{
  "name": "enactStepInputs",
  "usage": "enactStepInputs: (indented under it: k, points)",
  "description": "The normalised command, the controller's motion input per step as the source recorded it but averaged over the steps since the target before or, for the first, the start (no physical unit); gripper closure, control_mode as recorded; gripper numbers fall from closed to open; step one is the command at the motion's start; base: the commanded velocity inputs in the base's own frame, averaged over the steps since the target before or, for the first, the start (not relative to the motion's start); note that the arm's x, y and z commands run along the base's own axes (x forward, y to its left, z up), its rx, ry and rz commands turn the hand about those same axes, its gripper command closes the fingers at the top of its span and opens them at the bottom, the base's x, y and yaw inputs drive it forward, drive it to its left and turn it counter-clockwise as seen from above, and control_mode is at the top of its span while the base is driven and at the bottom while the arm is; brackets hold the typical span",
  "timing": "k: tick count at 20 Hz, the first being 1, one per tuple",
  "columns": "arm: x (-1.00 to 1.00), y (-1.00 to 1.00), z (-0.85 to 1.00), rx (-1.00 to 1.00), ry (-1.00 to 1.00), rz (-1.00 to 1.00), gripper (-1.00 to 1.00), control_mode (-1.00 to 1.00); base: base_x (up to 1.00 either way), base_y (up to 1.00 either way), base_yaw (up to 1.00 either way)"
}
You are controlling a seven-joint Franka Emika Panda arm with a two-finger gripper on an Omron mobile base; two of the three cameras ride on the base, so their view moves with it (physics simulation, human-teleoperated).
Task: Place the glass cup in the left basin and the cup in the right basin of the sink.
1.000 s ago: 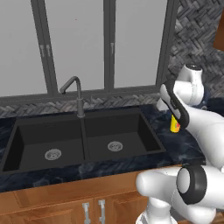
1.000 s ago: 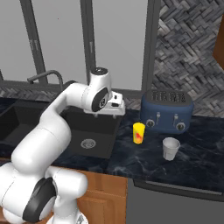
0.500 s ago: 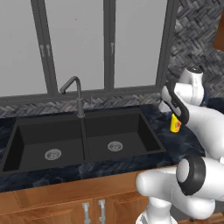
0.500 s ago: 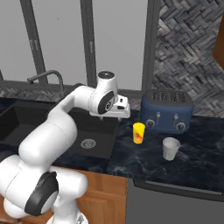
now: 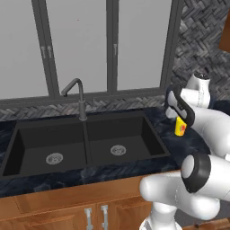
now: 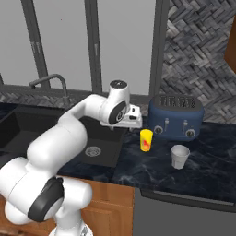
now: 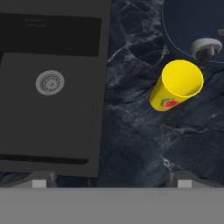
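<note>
A dark marbled counter (image 6: pixel 152 168) runs under tall windows, with the black sink (image 5: pixel 85 139) set into it and a blue toaster (image 6: pixel 176 116) against the herringbone wall. The cup (image 7: pixel 176 90) stands upright on the counter just right of the right basin (image 7: pixel 48 100), close in front of the toaster, with the glass cup (image 6: pixel 179 156) farther right. In the hand view, the gripper (image 7: pixel 109 180) hangs above bare counter with its fingers spread wide and empty, and the cup lies toward one o'clock from it, so I judge the hand must shift that way before descending.
</note>
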Motion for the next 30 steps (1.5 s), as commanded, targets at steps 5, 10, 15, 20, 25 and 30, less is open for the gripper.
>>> enactStepInputs:
  k: [5,10,15,20,25,30]
  points:
    - [0.17,-0.17,-0.25,0.0,0.01,0.0,-1.0,-1.0,0.0,0.0,0.0]
    - [0.22,-0.16,-0.21,0.0,0.01,0.0,-1.0,-1.0,0.0,0.0,0.0]
    - [0.26,-0.18,-0.13,0.0,0.01,0.0,-1.0,-1.0,0.0,0.0,0.0]
    - [0.3,-0.17,-0.12,0.0,0.02,0.0,-1.0,-1.0,0.0,0.0,0.0]
    - [0.28,-0.15,-0.16,0.0,0.02,0.0,-1.0,-1.0,0.0,0.0,0.0]
    - [0.29,-0.12,-0.2,0.01,0.03,0.0,-1.0,-1.0,0.0,0.0,0.0]
